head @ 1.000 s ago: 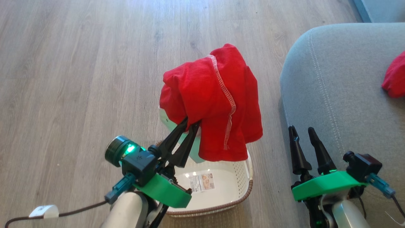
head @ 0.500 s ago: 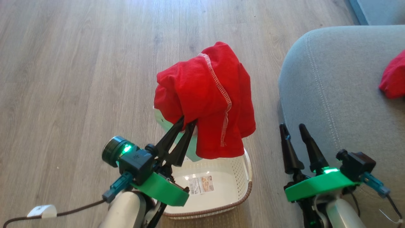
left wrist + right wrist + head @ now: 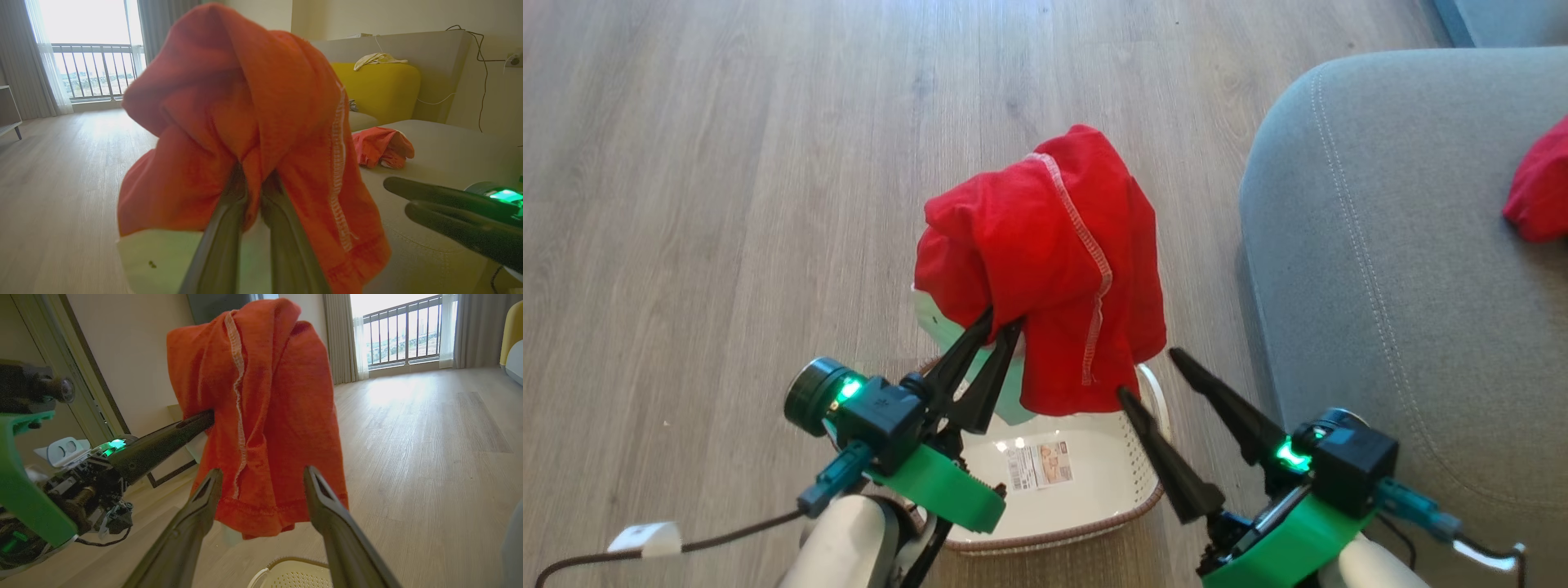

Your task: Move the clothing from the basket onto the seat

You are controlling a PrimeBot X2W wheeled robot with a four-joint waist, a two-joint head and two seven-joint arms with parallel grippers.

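Observation:
My left gripper (image 3: 1001, 322) is shut on a red piece of clothing (image 3: 1045, 261) and holds it up above the cream basket (image 3: 1131, 498). The fabric drapes over the fingertips, and a pale stitched seam runs down it. In the left wrist view the clothing (image 3: 245, 102) bunches around my left gripper (image 3: 253, 179). My right gripper (image 3: 1147, 373) is open, its tips at the garment's lower hem. In the right wrist view the clothing (image 3: 265, 396) hangs just beyond my open right gripper (image 3: 262, 473). A second red garment (image 3: 1539, 188) lies on the grey seat (image 3: 1380, 245).
The basket stands on wood floor (image 3: 727, 204), close to the seat's left edge, with a label sticker (image 3: 1037, 464) on its bare bottom. A yellow cushion (image 3: 380, 90) sits at the back of the seat (image 3: 449, 143). A cable (image 3: 686, 543) trails from the left arm.
My right gripper has swung left from beside the seat to the garment's hem above the basket, still open. The left gripper keeps its grip on the clothing, almost unmoved.

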